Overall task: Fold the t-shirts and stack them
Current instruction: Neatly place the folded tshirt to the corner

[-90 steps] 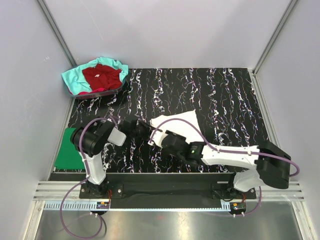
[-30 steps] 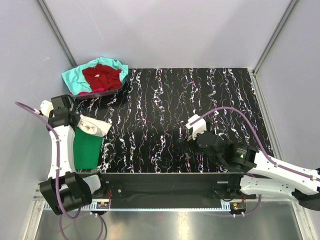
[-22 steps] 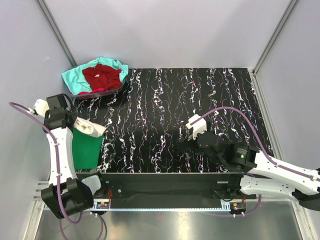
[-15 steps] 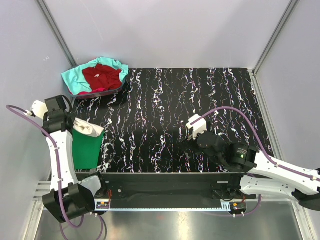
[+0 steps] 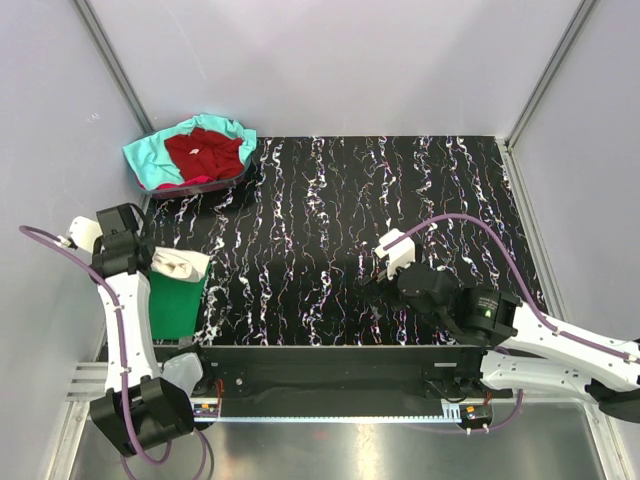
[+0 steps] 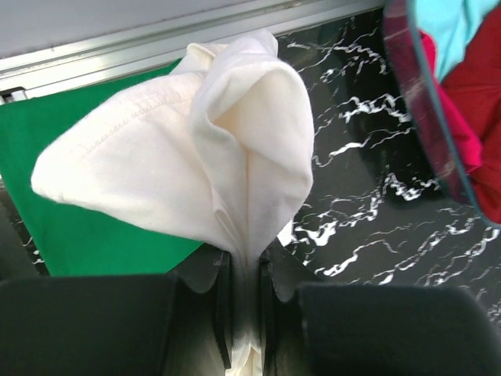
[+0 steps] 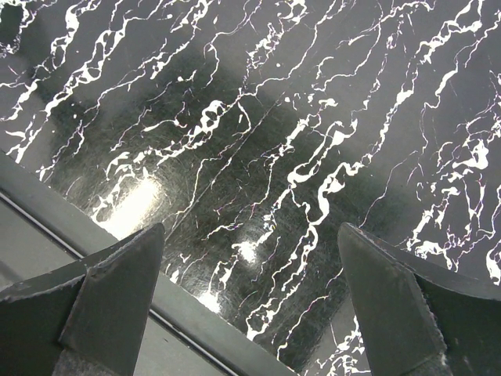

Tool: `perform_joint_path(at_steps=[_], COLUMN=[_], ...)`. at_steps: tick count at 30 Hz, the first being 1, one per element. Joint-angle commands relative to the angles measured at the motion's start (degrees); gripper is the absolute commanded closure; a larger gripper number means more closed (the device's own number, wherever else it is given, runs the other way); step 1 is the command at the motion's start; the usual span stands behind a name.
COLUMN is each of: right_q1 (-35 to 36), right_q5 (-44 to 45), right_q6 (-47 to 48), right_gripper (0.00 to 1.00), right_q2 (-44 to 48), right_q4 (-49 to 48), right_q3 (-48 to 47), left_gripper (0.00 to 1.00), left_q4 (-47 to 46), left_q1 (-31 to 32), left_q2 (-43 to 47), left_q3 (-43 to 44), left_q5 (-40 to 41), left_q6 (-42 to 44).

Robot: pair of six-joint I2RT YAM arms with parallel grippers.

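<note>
White t-shirt (image 6: 196, 149) shifted above green t-shirt (image 6: 78, 227) (left edge), in left end effector (image 6: 244, 291), right end effector (image 7: 249, 231) wide

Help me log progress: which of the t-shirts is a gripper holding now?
The white t-shirt, pinched in the left gripper above the folded green one; the dark red and teal ones lie heaped at the far left.

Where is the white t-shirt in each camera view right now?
Top external: far left, white t-shirt over the green t-shirt.
Left wrist: centre frame, bunched, pinched in the left gripper.
Right wrist: not in view.
Shared landmark: the green t-shirt, beneath it in both.
</note>
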State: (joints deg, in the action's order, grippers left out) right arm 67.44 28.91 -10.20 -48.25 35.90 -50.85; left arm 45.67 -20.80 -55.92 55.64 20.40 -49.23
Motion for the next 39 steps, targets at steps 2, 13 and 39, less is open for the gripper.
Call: perform_joint_path(at_steps=[2,13,39], right_q1=[-0.29,-0.2,-0.2], right_q5=[-0.17,-0.43,-0.6], right_q6=[-0.79,-0.53,-0.35], right_gripper=[0.0,0.0,0.0], right_q2=[1.58,1.67,1.05], right_q4=[-0.74,-0.48,-0.39], right_q3=[0.05,-0.22,-0.3], left_gripper=[1.0,1.0,0.6], left_q4=[-2.78,1.43,8.2], left_q1=[-0.47,-3.37,-9.96], left_q2=[1.17,2.57,-0.15], left_q3=[-0.88,-4.66,-10.64], left_q5=[1.75,2.98,7.9], left_q6=[2.73,5.82,0.99])
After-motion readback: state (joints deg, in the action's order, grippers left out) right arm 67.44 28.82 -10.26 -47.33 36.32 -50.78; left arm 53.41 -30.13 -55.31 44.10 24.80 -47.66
